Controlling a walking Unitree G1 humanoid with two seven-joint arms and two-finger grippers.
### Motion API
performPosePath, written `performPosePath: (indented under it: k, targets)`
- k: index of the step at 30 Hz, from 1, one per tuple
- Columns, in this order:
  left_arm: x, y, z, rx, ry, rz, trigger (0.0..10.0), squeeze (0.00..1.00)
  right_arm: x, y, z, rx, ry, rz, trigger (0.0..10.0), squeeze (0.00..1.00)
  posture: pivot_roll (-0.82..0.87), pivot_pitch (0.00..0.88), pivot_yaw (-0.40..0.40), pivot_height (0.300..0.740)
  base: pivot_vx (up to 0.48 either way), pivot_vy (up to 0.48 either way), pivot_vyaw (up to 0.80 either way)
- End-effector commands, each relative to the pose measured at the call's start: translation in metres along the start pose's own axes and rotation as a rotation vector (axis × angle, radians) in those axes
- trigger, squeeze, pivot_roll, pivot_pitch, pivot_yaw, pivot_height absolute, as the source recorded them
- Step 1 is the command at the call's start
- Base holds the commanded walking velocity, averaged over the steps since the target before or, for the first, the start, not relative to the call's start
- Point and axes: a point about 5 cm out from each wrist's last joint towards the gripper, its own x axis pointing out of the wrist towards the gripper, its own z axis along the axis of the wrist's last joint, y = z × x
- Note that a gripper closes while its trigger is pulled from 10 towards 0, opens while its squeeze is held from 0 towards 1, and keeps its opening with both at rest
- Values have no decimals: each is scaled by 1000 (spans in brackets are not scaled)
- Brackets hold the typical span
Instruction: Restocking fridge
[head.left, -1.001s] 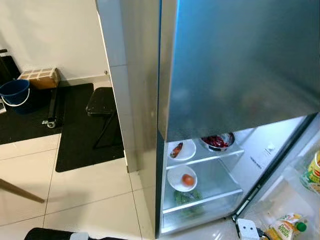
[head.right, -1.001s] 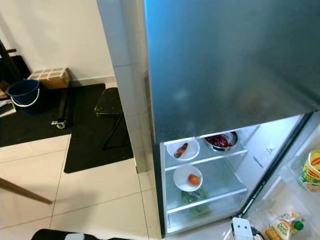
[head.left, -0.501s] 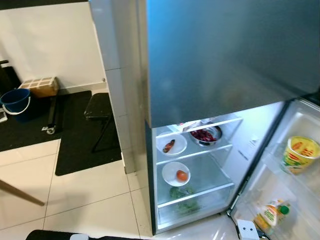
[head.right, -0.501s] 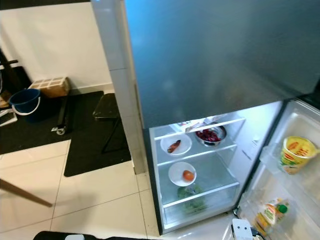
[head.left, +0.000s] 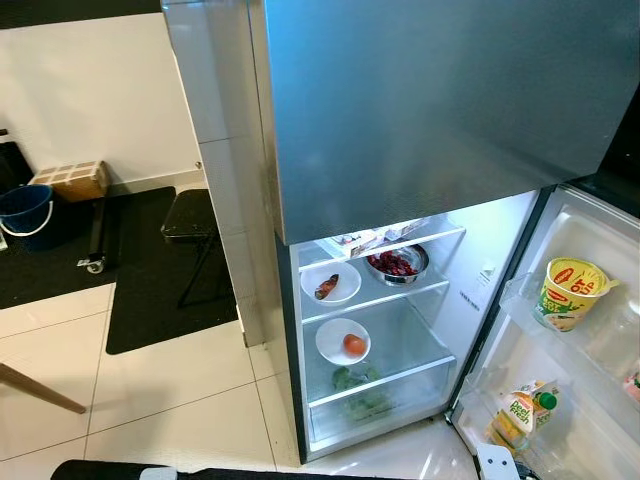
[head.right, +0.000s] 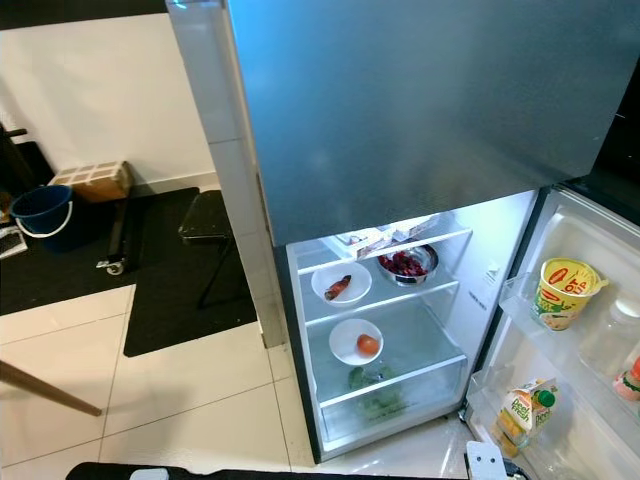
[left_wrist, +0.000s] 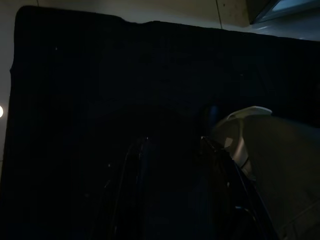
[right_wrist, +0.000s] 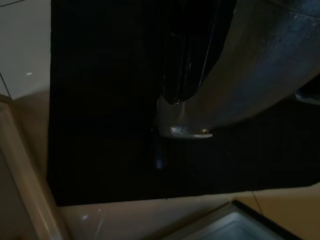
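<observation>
Both end effectors hang idle in deep shade; how far either is open cannot be told.

Left end effector (left_wrist: 172, 200) and right end effector (right_wrist: 192, 55) show as dim black fingers over a dark mat. Head views show the fridge (head.left: 430, 120) at centre, lower door (head.right: 590, 330) open at right. Shelves hold a bowl with a tomato (head.left: 343, 341) and a dish of red food (head.left: 397, 264); greens (head.left: 358, 392) are blurred behind the drawer front.

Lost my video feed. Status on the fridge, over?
Both arms idle, nothing held. Fridge lower door open, shelves lit, white bowls, yellow tub in door. Nothing blocking.
</observation>
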Motion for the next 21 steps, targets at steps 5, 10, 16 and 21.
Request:
performPosePath:
  k: [5, 10, 16, 21]
  targets:
    - [-1, 1, -5, 1, 21, 1, 10000, 0, 0, 1, 1, 6, 3, 0, 10000, 0, -19, 0, -8, 740, -359, 0, 0]
    - [-1, -1, -4, -1, 17, -1, 10000, 0, 0, 0, 1, 6, 4, 0, 10000, 0, -22, 0, -12, 740, -357, 0, 0]
    - [0, -2, -4, -2, 13, -4, 10000, 0, 0, -1, 1, 8, 4, 1, 10000, 0, -24, 0, -15, 740, -356, 0, 0]
    - [0, -2, -2, -1, 7, -2, 10000, 0, 0, -1, 0, 9, 7, 0, 10000, 0, -24, 0, -15, 740, -111, 0, 0]
